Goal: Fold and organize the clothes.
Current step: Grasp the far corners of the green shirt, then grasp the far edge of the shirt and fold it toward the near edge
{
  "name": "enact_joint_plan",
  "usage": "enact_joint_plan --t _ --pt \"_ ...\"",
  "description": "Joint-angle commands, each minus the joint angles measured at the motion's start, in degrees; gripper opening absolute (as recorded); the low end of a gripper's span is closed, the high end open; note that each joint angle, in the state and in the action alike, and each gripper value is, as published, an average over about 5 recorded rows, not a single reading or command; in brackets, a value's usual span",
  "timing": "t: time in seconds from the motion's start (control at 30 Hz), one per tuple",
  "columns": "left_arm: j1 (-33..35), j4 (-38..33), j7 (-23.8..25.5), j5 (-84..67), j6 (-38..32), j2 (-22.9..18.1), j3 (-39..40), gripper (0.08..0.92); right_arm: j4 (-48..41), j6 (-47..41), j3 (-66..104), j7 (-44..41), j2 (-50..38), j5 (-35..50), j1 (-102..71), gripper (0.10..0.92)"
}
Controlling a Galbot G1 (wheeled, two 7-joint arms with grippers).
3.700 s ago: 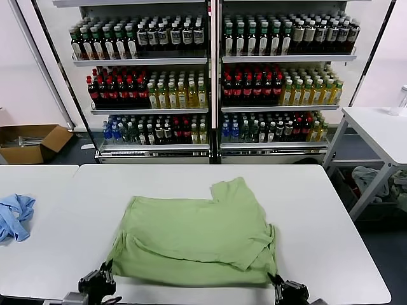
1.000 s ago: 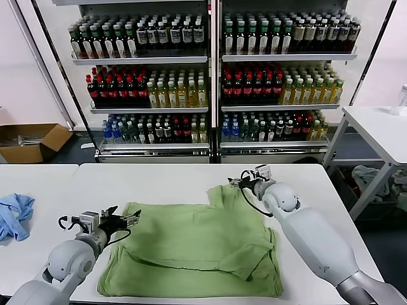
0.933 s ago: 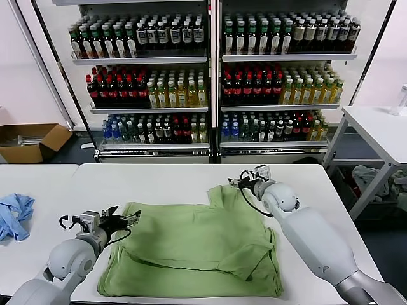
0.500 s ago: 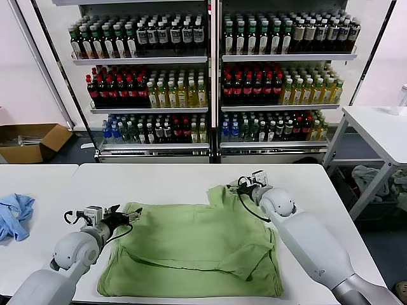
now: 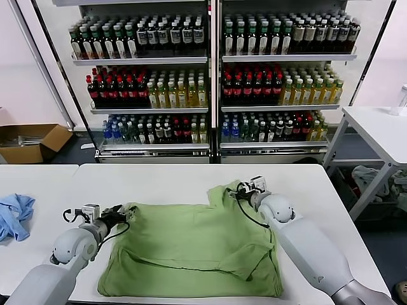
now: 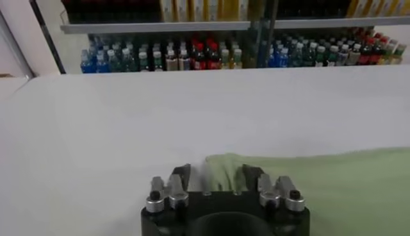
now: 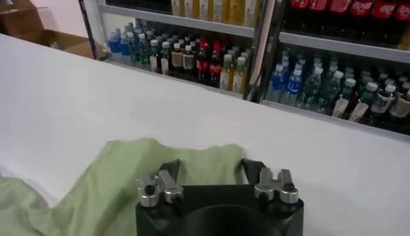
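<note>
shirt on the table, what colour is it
Plain light green, no pattern showing. The shirt shows best in the head view.

A white counter (image 5: 172, 178) spans the foreground; a light blue cloth (image 5: 14, 215) lies bunched near its left edge. Behind stand two open shelving units w/ rows of bottles: dark ones on top shelves, red-capped and yellow ones mid, blue and mixed ones on lower shelves. An open cardboard box (image 5: 32, 141) sits on the floor at far left. A second white table (image 5: 380, 130) stands at right, w/ a crumpled pale cloth (image 5: 372, 176) on the floor beneath it; walls are plain white.
</note>
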Motion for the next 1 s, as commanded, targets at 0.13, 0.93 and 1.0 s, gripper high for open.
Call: enact_joint_plan --t 0.13,0.93,1.0 --pt "1.4 -0.2 2.8 1.9 -0.3 0.2 0.2 0.441 0.8 -0.2 -0.2 0.1 -0.2 -0.3 -0.5 0.429" --pt "12.0 -19.0 1.8 2.7 -6.4 6.0 -5.9 0.084 23.2 -0.2 5.0 2.3 -10.5 2.7 -7.8 0.106" --pt "14.0 -21.0 0.9 3.6 -6.4 6.7 -6.6 0.084 26.4 -0.2 7.4 1.8 -12.1 2.4 -10.6 0.106"
